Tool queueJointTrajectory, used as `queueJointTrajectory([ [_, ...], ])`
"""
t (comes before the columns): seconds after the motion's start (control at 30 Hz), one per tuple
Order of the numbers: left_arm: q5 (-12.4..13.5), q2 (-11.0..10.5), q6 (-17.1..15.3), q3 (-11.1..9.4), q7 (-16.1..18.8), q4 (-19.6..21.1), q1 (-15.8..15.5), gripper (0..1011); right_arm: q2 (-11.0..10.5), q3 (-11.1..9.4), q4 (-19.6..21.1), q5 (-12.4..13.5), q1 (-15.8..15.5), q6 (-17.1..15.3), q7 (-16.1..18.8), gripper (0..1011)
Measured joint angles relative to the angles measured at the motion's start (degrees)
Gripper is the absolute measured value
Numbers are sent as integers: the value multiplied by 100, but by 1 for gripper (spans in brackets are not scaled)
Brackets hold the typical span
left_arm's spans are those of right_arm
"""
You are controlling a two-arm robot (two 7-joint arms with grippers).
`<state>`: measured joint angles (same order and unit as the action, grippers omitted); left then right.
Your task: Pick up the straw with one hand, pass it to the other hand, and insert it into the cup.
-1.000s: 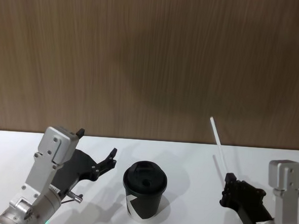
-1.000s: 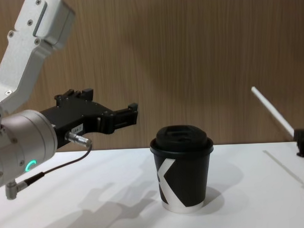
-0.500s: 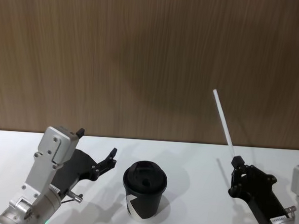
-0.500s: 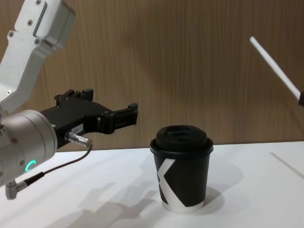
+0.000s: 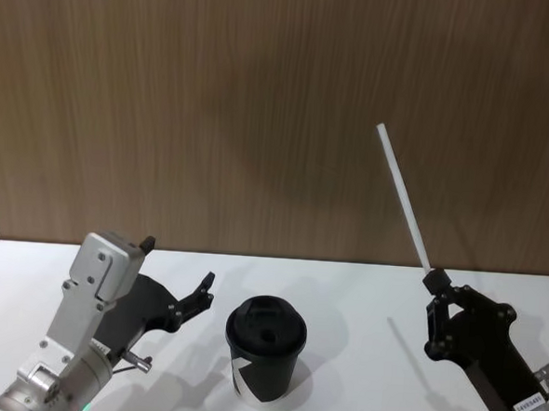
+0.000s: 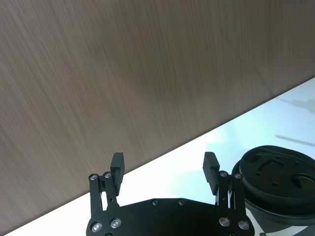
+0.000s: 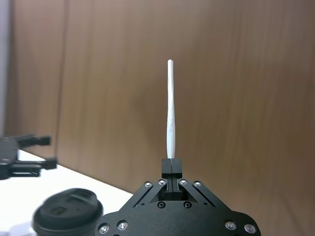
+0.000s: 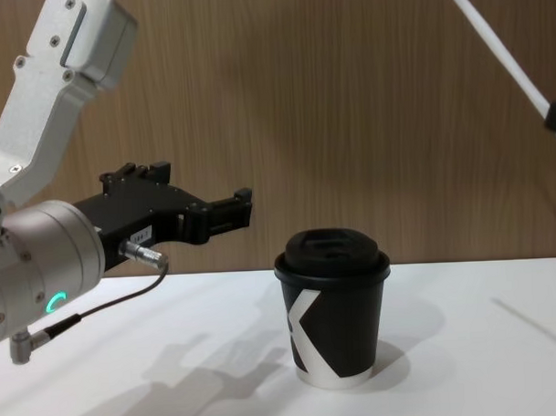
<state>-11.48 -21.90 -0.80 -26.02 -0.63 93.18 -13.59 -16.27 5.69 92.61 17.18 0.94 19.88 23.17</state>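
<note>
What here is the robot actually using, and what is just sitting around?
In the job: the straw, gripped by the right claw; the cup; the left claw, open beside the cup.
Just there: the white table; the wooden wall.

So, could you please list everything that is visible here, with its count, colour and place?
cup: one, black with a black lid and white mark, upright on the table, centre.
straw: one, white, raised above the table on the right, tilted, lower end in the right tool.
table: one, white, under the cup.
wall: one, brown wood, behind the table.
left tool: one, black on a silver wrist, open, above the table left of the cup.
right tool: one, black, shut on the straw, right of the cup.
</note>
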Motion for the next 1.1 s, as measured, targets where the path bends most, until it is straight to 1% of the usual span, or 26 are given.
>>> queueJointTrajectory([
  [0.03,0,0,0,0,0,0,0,1003,-21,7,-8,19,5,45,37,0],
  [0.07,0,0,0,0,0,0,0,1003,-65,27,-25,90,15,208,181,0],
  [0.13,0,0,0,0,0,0,0,1003,-107,45,-43,164,27,371,301,0],
  [0.27,0,0,0,0,0,0,0,1003,-208,109,-86,338,63,720,651,0],
  [0.3,0,0,0,0,0,0,0,1003,-243,134,-101,404,79,852,776,0],
  [0.43,0,0,0,0,0,0,0,1003,-315,206,-136,532,119,1102,1023,0],
  [0.47,0,0,0,0,0,0,0,1003,-352,254,-155,619,143,1242,1171,0],
  [0.5,0,0,0,0,0,0,0,1003,-366,275,-163,642,153,1302,1235,0],
  [0.53,0,0,0,0,0,0,0,1003,-393,319,-178,714,173,1427,1372,0],
  [0.6,0,0,0,0,0,0,0,1003,-415,359,-190,765,191,1531,1475,0],
  [0.63,0,0,0,0,0,0,0,1004,-436,404,-198,814,210,1633,1585,0],
  [0.83,0,0,0,0,0,0,0,1003,-492,538,-216,940,255,1893,1848,0],
  [1.1,0,0,0,0,0,0,0,1003,-534,637,-226,1047,284,2041,1990,0],
])
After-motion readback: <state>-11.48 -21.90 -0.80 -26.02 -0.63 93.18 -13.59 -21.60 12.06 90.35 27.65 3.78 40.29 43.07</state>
